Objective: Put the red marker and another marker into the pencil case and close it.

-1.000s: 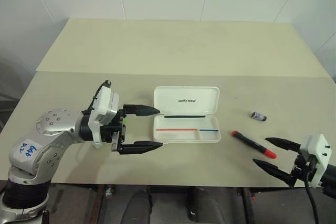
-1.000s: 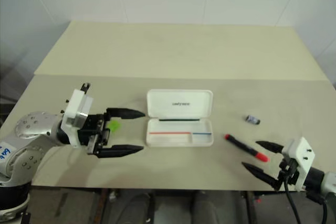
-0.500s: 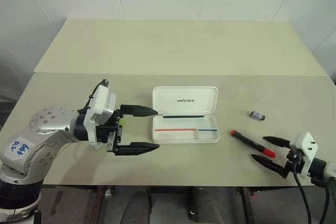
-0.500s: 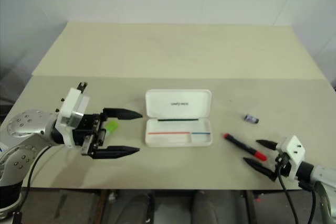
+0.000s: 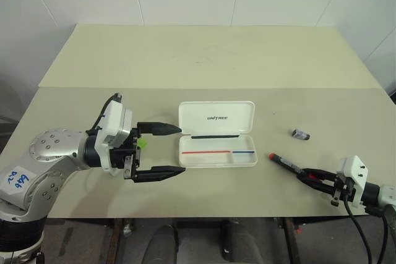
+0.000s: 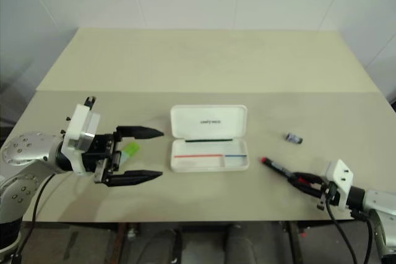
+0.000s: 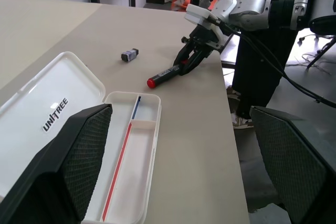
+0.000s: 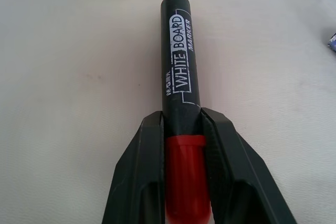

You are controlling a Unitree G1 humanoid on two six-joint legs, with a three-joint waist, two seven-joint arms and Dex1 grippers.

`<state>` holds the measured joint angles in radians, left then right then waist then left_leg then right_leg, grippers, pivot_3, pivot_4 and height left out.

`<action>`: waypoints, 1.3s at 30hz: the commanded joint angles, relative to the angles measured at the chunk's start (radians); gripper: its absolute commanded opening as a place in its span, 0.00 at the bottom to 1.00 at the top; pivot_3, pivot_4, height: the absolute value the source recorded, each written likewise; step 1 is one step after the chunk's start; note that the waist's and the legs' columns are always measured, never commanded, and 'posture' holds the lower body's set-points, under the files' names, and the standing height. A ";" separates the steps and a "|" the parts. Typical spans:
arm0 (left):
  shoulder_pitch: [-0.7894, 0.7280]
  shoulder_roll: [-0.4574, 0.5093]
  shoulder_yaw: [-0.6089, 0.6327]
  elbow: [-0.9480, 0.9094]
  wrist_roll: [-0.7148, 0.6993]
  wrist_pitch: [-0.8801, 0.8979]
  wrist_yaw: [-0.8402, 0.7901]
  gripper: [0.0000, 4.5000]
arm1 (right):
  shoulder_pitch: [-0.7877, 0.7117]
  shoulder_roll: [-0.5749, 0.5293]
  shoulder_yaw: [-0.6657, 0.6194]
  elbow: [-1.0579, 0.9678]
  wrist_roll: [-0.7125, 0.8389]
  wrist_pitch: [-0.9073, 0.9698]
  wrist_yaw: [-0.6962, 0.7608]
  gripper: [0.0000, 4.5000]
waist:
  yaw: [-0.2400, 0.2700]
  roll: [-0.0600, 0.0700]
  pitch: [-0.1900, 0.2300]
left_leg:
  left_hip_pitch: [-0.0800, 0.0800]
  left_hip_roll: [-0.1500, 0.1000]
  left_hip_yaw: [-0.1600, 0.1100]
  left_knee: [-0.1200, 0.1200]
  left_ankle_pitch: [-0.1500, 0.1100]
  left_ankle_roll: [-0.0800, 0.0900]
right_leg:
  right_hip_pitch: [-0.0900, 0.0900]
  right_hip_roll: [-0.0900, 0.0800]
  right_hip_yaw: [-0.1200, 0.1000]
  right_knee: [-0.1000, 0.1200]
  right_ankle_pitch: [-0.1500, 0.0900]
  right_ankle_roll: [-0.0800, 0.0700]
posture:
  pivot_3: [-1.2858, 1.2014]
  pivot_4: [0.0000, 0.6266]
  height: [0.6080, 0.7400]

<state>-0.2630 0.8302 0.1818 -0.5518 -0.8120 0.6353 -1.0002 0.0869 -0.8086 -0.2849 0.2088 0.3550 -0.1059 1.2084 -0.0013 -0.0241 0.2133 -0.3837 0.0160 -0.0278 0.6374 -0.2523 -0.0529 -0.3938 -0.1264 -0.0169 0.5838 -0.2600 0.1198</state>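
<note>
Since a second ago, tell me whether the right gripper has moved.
Yes. The right gripper slid toward the pencil case and shut on the red marker.

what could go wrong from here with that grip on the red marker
1. The right gripper pinches the red marker at its red end, so most of the barrel sticks out past the fingers; it may droop or swivel when lifted.
2. The open pencil case has a shallow tray; a tilted marker could catch its rim or push the case along the table.
3. The green marker lies under the left gripper, whose fingers are open wide, and could get knocked.
</note>
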 commanded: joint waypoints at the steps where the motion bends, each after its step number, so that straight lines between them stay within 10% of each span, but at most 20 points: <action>1: 0.024 0.024 0.034 -0.007 0.026 -0.050 -0.024 1.00 | -0.021 -0.032 -0.040 -0.074 0.016 0.040 -0.047 0.14 | -0.002 0.000 0.000 | 0.000 0.000 0.001 0.000 0.000 0.000 | 0.000 0.000 0.000 0.000 0.000 0.000 | 0.52 0.24 1.00; 16: 0.209 0.065 0.127 0.028 0.101 -0.164 -0.094 1.00 | -0.321 -0.052 0.196 -0.505 0.156 0.346 -0.008 0.14 | 0.002 0.001 0.001 | -0.005 0.004 0.008 -0.006 -0.001 -0.001 | -0.014 0.003 0.005 0.000 0.000 -0.001 | 0.52 0.24 1.00; 39: 0.207 0.040 0.099 0.003 0.112 -0.185 -0.030 1.00 | -0.792 0.263 0.553 0.159 -0.183 -0.023 0.151 0.14 | -0.010 0.001 0.001 | -0.004 0.013 0.011 -0.006 -0.002 -0.003 | -0.019 0.014 0.008 0.008 0.002 0.001 | 0.52 0.24 1.00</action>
<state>-0.0541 0.8746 0.2732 -0.5114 -0.6966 0.4629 -1.0375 -0.6828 -0.5519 0.2735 0.3555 0.1790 -0.0945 1.3530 -0.0110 -0.0236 0.2142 -0.3877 0.0293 -0.0166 0.6316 -0.2543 -0.0560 -0.4131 -0.1126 -0.0089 0.5918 -0.2579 0.1204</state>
